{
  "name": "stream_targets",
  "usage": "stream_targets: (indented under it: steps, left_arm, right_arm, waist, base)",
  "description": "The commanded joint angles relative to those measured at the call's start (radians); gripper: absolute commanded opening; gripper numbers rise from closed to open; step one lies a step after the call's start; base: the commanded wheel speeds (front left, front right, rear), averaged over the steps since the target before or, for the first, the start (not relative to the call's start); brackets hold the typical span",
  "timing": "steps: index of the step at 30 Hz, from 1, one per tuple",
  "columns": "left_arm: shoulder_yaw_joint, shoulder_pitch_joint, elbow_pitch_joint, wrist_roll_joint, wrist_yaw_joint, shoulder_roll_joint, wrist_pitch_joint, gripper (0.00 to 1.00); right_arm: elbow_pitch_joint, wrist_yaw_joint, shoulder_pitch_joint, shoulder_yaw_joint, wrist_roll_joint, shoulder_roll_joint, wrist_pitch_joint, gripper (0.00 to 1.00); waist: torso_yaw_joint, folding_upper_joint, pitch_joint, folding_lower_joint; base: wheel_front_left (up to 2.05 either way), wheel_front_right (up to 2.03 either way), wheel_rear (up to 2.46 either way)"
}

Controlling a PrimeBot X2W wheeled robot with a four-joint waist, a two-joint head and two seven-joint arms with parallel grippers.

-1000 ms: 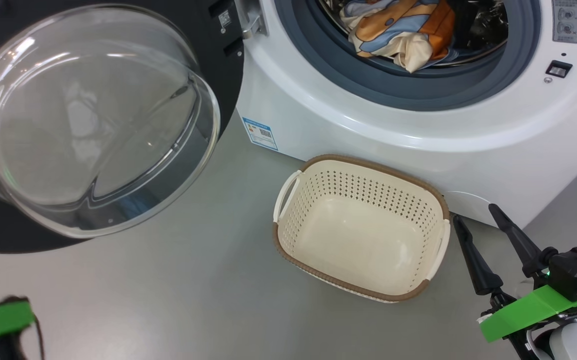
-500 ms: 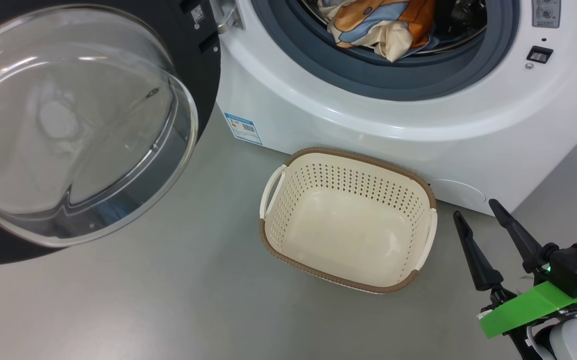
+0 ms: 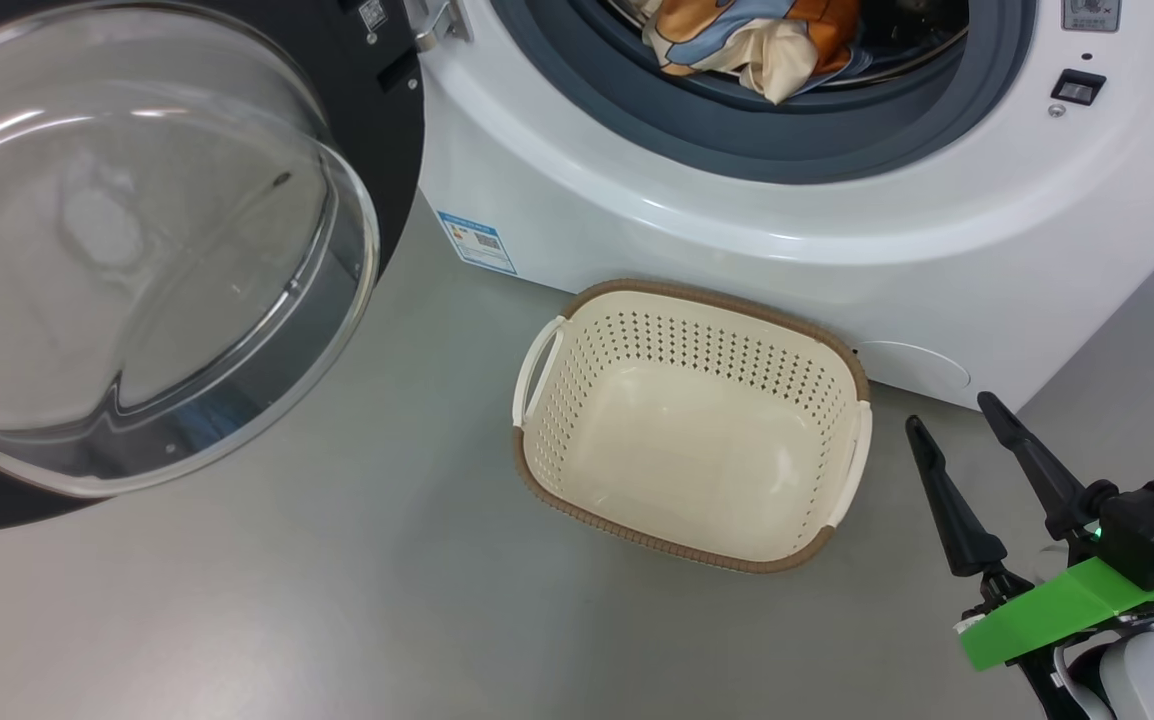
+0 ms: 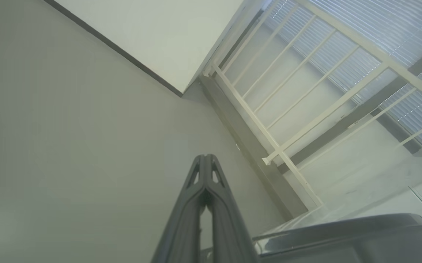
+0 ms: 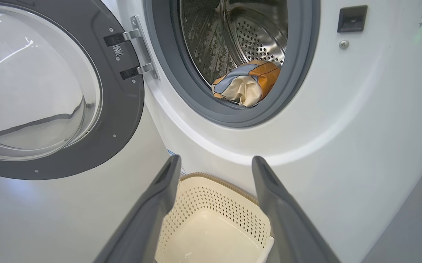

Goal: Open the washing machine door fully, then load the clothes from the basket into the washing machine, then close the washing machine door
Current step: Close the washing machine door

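Over the floor's (image 3: 337, 600) left side you've got the washing machine door (image 3: 137, 250) swung wide. Its glass bowl faces the head camera, well off the opening, so loading had room. Your left claw (image 4: 205, 160) is pressed closed on nothing, fingers together, pointing at bare floor and a white railing (image 4: 269, 120). A dark curved edge (image 4: 342, 233) sits low right in that wrist view; can't tell what it is. My read: that arm is moving out of the way.

Next across, the washing machine (image 3: 737, 240) stands along the floor's far edge. The clothes (image 3: 737, 40) lie inside the drum (image 5: 255, 33), just behind the grey gasket (image 3: 737, 130), blue-orange print with a cream fold showing. They're bunched near the front, so check that nothing trails over the gasket before you shut up.

The basket (image 3: 697, 345) sits on the floor right against the machine's front, below the opening, nothing in it. Loading looks done, and closing the door looks like what's left.

At the floor's right side your right claw (image 3: 949, 412) hangs spread wide, gripping nothing, tips aimed at the machine, near the basket's right end.
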State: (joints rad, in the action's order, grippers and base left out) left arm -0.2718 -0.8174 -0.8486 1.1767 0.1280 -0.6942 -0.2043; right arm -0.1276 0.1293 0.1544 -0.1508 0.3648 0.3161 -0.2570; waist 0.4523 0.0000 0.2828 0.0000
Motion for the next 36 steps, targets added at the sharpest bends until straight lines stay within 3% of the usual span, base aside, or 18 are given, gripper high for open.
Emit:
stream_targets:
  steps: [1,10,22,36]
  left_arm:
    - [-0.013,-0.043,-0.014,0.019,0.003,-0.101,-0.053,0.00]
    - [0.011,-0.120,-0.130,0.093,-0.015,-0.101,-0.310,0.00]
    - [0.032,-0.104,-0.119,0.123,-0.008,-0.070,-0.428,0.00]
    - [0.099,-0.021,0.023,0.157,0.002,-0.046,-0.610,0.00]
  right_arm:
    - [0.026,0.001,0.013,-0.027,0.001,0.012,-0.005,1.00]
    - [0.027,0.001,0.006,-0.028,0.001,0.017,-0.005,1.00]
    - [0.023,0.001,0.006,-0.035,0.004,0.018,-0.005,1.00]
    - [0.020,0.001,-0.009,-0.027,0.005,0.004,-0.005,1.00]
  waist:
    - [0.000,0.0000,0.002,0.0000]
    - [0.006,0.0000,0.010,0.0000]
    - [0.005,0.0000,0.000,0.0000]
    - [0.008,0.0000,-0.039,0.0000]
  base:
    - [0.00,0.00,0.00]
    - [0.00,0.00,0.00]
    - [0.00,0.00,0.00]
    - [0.00,0.00,0.00]
